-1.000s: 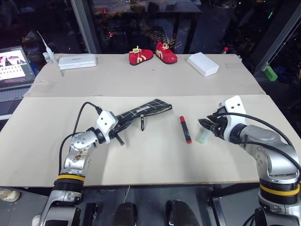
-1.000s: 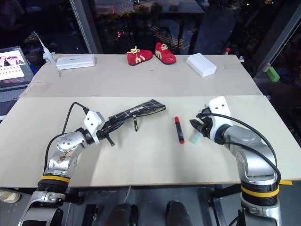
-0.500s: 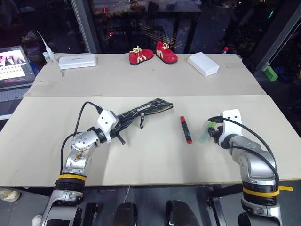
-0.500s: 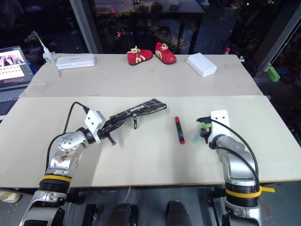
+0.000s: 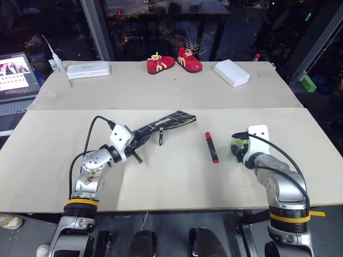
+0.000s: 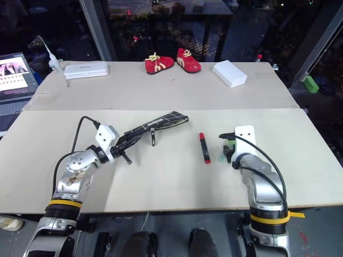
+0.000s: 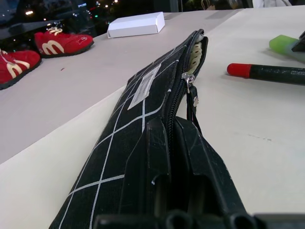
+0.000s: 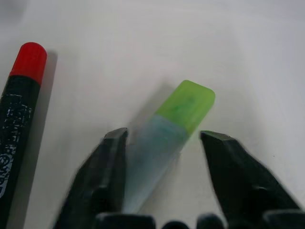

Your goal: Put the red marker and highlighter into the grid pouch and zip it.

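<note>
— Between the spread black fingers of the right tool (image 8: 164,183), what lies on the pale board surface (image 5: 177,182)?

— The highlighter (image 8: 167,133), a short chunky pen with a cloudy translucent barrel and a bright lime-green cap. One finger stands on each side of the barrel. Whether either finger touches it I cannot tell; its rear end is cut off behind the tool.

— And the marker?

— The red marker (image 5: 211,147), a slim stick with a glossy red cap and a dark printed barrel, lies flat on the surface just beside the highlighter, on the side toward the pouch. The print on it is too small to read.

— Where is the pouch?

— The grid pouch (image 7: 143,119), flat black fabric crossed by thin white lines with a small white label, is held stretched out above the surface left of the marker. The left tool (image 5: 138,155) is pressed together on its near end. Its zip stands open at the far end, showing a pale lining, and the metal slider and black pull strap (image 7: 192,102) hang at the opening. What is inside is hidden.

— Anything further back?

— Along the far edge of the surface: a pair of small red shoes (image 5: 174,62) with yellow marks, a white rectangular box (image 5: 231,73), and a flat white case (image 5: 88,69). A laptop (image 5: 17,75) is cut off at the left edge.
</note>
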